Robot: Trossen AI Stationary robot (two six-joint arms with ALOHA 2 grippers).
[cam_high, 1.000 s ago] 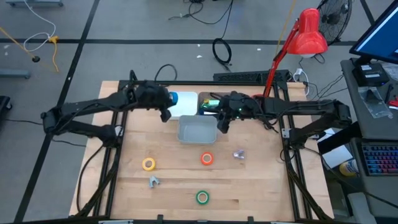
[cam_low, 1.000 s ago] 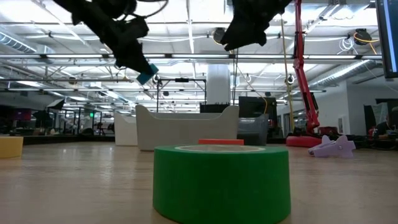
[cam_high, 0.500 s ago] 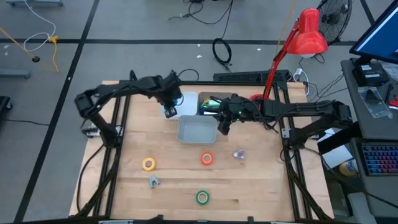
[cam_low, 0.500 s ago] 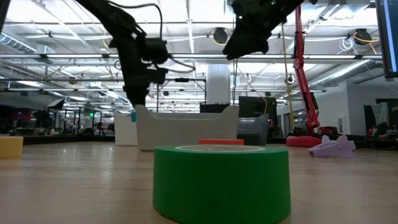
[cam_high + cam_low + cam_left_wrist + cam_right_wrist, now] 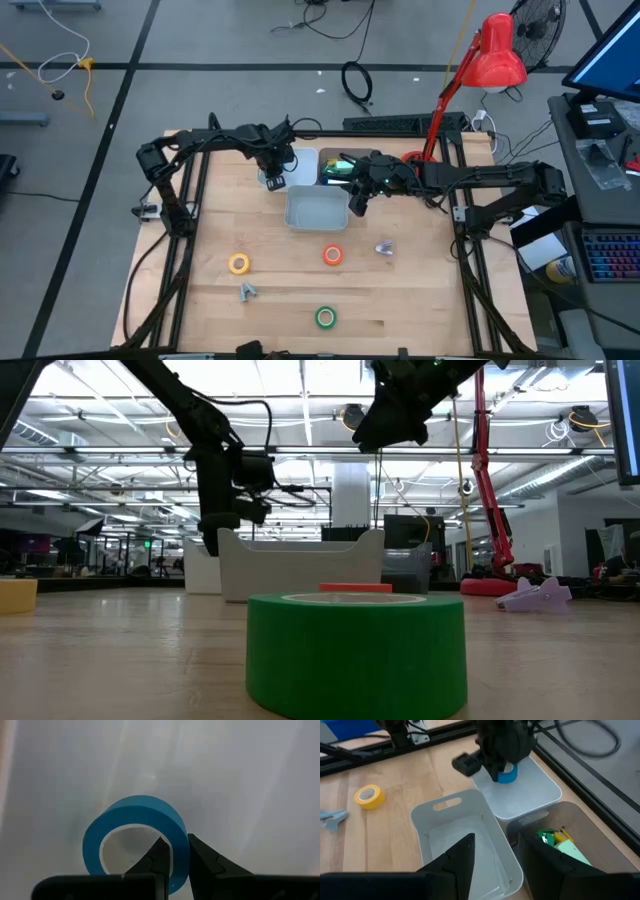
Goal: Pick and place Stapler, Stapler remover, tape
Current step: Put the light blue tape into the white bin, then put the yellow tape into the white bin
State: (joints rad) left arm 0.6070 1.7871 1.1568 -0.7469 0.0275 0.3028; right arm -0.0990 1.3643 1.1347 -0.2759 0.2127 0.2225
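My left gripper (image 5: 272,178) points down into a white bin (image 5: 300,160) at the table's far side and is shut on the blue tape (image 5: 135,837); the right wrist view shows that blue tape (image 5: 508,773) low in the bin. My right gripper (image 5: 352,200) is open and hovers over a light grey bin (image 5: 318,210), touching nothing. The yellow tape (image 5: 238,264), orange-red tape (image 5: 332,255) and green tape (image 5: 325,317) lie flat on the wood. A small grey-blue stapler remover (image 5: 247,291) lies near the yellow roll, and a pale lilac piece (image 5: 384,247) to the right of the orange-red one. My left gripper holds the blue tape by its wall (image 5: 180,852), one finger (image 5: 159,854) inside the open centre and the other (image 5: 202,857) outside. The fingers come from above, pointing down. The ring lies level, low in the white bin; whether it rests on the floor I cannot tell.
A darker bin (image 5: 345,162) with green and yellow items stands right of the white one. A red desk lamp (image 5: 495,55) rises at the far right corner. Black frame rails run along both table sides. In the low view the green tape (image 5: 355,650) fills the foreground.
My left arm has tipped its gripper to point down, and lowered the blue tape from high above the table into the white bin, still shut on it. My right arm has stayed about where it was.
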